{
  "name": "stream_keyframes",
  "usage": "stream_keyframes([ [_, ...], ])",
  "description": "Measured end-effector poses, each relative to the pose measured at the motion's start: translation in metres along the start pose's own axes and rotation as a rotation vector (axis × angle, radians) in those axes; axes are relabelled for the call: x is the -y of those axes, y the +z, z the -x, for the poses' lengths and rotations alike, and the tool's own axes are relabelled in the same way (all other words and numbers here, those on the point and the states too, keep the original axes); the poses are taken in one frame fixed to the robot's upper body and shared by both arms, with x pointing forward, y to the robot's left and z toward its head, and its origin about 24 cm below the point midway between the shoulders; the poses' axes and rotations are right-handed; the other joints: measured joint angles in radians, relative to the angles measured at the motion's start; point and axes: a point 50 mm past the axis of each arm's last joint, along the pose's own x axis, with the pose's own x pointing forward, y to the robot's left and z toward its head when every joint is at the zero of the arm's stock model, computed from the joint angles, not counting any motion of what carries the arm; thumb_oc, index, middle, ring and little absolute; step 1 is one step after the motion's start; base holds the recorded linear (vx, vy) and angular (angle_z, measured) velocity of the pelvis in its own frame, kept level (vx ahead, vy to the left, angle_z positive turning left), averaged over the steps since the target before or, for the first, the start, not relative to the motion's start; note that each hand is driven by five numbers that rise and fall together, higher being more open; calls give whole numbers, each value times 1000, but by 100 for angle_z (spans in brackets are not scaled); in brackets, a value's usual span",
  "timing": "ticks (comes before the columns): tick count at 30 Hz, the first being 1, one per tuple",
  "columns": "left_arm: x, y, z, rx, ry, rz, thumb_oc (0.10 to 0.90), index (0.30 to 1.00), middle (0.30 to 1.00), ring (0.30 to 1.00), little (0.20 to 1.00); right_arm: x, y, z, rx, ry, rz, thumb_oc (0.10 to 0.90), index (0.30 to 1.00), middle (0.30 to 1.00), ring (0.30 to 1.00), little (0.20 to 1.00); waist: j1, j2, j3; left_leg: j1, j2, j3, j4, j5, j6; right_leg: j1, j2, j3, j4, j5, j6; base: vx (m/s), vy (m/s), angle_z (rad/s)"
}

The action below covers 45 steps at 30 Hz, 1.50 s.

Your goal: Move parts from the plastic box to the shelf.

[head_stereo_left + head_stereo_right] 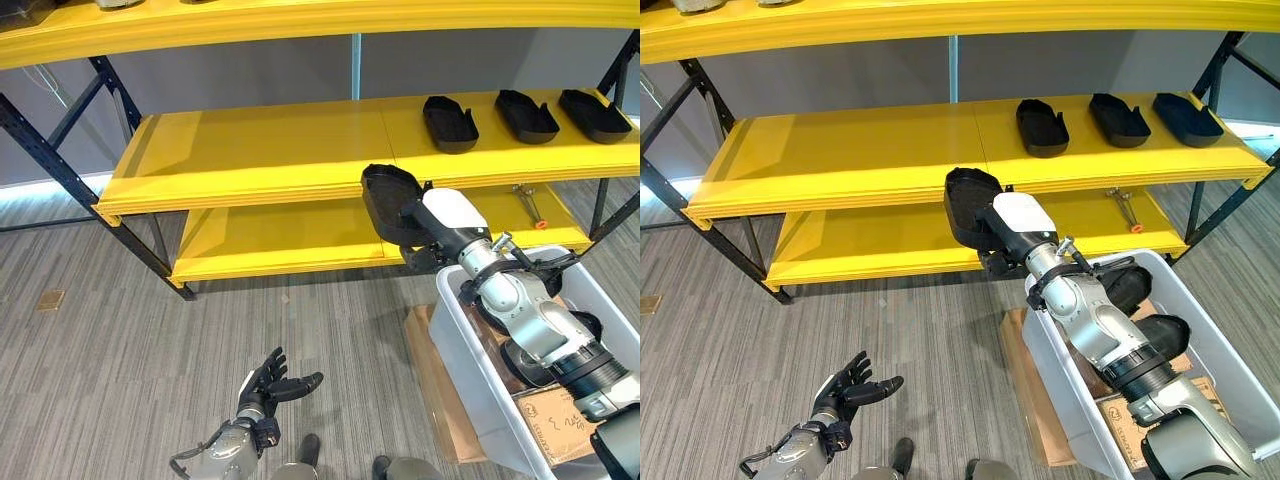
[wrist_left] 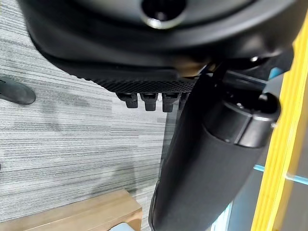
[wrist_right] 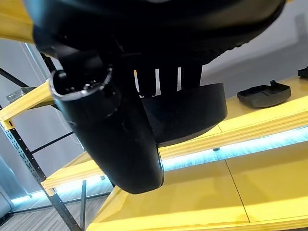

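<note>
Right hand raised gripping black part before shelf, left hand low, fingers spread

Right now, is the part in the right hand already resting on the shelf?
No, the right hand holds the black part in the air in front of the shelf's edge, not on it.

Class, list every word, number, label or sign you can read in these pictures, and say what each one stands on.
No text can be read with confidence.
Brown cardboard sheet in the white plastic box: dark handwritten marks, too small and scrawled to read.
Yellow metal shelf: no writing.
Black moulded plastic part in the right hand: no label visible.
</note>
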Motion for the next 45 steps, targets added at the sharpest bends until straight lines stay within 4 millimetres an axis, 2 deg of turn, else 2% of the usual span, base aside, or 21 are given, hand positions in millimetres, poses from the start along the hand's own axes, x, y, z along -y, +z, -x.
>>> stream_keyframes([
  [4, -2, -4, 2, -13, 10, 7, 900, 1000, 1000, 1000, 1000, 0, -1, 0, 0, 2, -6, 400, 300, 300, 300, 300, 16, 9, -7, -11, 17, -21, -4, 6, -8, 0, 14, -26, -4, 0, -11, 10, -127, 21],
  [7, -2, -7, 3, -21, 21, 14, 900, 1000, 1000, 1000, 1000, 0, -1, 0, -1, 2, -12, 400, 300, 300, 300, 300, 19, 18, -14, -22, 31, -41, -14, 15, -9, -9, 23, -52, -2, 4, -32, 19, -72, 22],
  [8, -2, -9, 4, -26, 24, 17, 900, 1000, 1000, 1000, 1000, 0, -1, 0, -1, 2, -12, 400, 300, 300, 300, 300, 20, 21, -15, -27, 37, -45, -22, 15, 12, -14, 28, -62, 2, 3, -40, 29, -52, 13],
  [11, 0, -11, 5, -31, 22, 24, 900, 1000, 1000, 1000, 1000, 0, -1, 0, -1, 2, -13, 400, 300, 300, 300, 300, 24, 24, -19, -36, 49, -31, -25, -1, 37, -25, 32, -72, -6, 11, -61, 21, -20, 4],
  [12, 1, -11, 4, -32, 18, 23, 900, 1000, 1000, 1000, 1000, 0, -1, 0, -3, 3, -14, 400, 300, 300, 300, 300, 23, 23, -19, -44, 52, -12, -15, -15, 54, -23, 26, -85, -17, 17, -72, 35, 10, 12],
  [13, 3, -12, 4, -34, 11, 19, 900, 1000, 1000, 1000, 1000, 0, -2, 0, -8, 4, -13, 400, 300, 300, 300, 300, 18, 20, -20, -53, 46, -7, 20, -18, 55, -23, 13, -93, -22, 21, -79, 26, 12, 11],
  [16, 5, -12, 4, -34, 1, 15, 900, 1000, 1000, 1000, 1000, 0, -3, 1, -12, 4, -11, 400, 300, 300, 300, 300, 8, 19, -20, -34, 50, 17, 53, -34, 31, -24, 2, -92, -18, 21, -78, 27, 18, 8],
  [18, 7, -7, 1, -18, -1, 17, 900, 1000, 1000, 1000, 1000, 0, -4, 1, -22, 4, -9, 400, 300, 300, 300, 300, 13, 17, -22, -25, 48, 28, 28, -14, 1, -32, 1, -83, -15, 28, -57, 36, 24, 3],
  [19, 7, -6, 1, -18, -2, 17, 900, 1000, 1000, 1000, 1000, 0, -4, 0, -21, 4, -11, 400, 300, 300, 300, 300, 15, 17, -22, -25, 48, 30, 26, -11, -4, -32, 0, -80, -18, 29, -51, 30, 30, -5],
  [25, 5, -9, 3, -25, 9, 19, 900, 1000, 1000, 1000, 1000, -3, 1, -1, -7, 4, -29, 400, 300, 300, 300, 300, 17, 16, -22, -15, 44, 46, -6, -7, -10, -40, -8, -62, -21, 31, -27, 12, 12, -1],
  [32, 3, -9, 3, -24, 18, 23, 900, 1000, 1000, 1000, 1000, -2, 2, -2, 1, 13, -22, 400, 300, 300, 300, 300, 17, 16, -23, -15, 53, 59, -3, -6, -10, -57, 5, -47, 1, 28, -31, 2, -83, -8],
  [34, 0, -7, 3, -18, 30, 30, 900, 1000, 1000, 1000, 1000, -1, 0, -1, 1, 35, -1, 400, 300, 300, 300, 300, 29, 13, -23, -21, 55, 64, 23, -4, -9, -62, 19, -43, 19, 12, -32, -44, -110, -10],
  [36, -2, -6, 3, -14, 47, 33, 900, 1000, 1000, 1000, 1000, -3, -3, 0, -8, 55, 5, 400, 300, 300, 300, 300, 45, 3, -20, -51, 43, 60, 90, 0, -11, -64, 18, -39, 30, 10, -38, -103, -87, 1],
  [38, -4, 1, -1, 5, 54, 29, 900, 1000, 1000, 1000, 1000, -3, -8, 2, -21, 68, 18, 400, 300, 300, 300, 300, 52, -17, -11, -104, 22, 37, 189, 20, -29, -59, -2, -52, 25, 12, -59, -37, -58, 27],
  [40, -6, 1, -1, 4, 60, 22, 900, 1000, 1000, 1000, 1000, -4, -12, 3, -38, 79, 23, 400, 300, 300, 300, 300, 69, -29, -2, -141, 6, 40, 267, 51, -24, -38, -1, -73, 18, 7, -73, 45, -54, 34],
  [41, -7, 1, -1, 5, 61, 19, 900, 1000, 1000, 1000, 1000, -4, -12, 2, -36, 77, 23, 400, 300, 300, 300, 300, 72, -35, 8, -183, -16, 36, 326, 13, -25, -31, 2, -78, 15, 12, -89, 44, -18, 19],
  [43, -9, -2, 1, -6, 68, 16, 900, 1000, 1000, 1000, 1000, -5, -8, 1, -21, 77, 16, 400, 300, 300, 300, 300, 93, -39, 23, -198, -60, 42, 323, -11, -1, -27, 8, -74, -5, 23, -91, 90, -11, -16],
  [45, -12, -5, 3, -17, 77, 14, 900, 1000, 1000, 1000, 1000, -8, -6, 1, -14, 86, 11, 400, 300, 300, 300, 300, 96, -36, 25, -207, -72, 62, 301, -10, -2, -16, 29, -74, -25, 23, -95, 130, -4, -4],
])
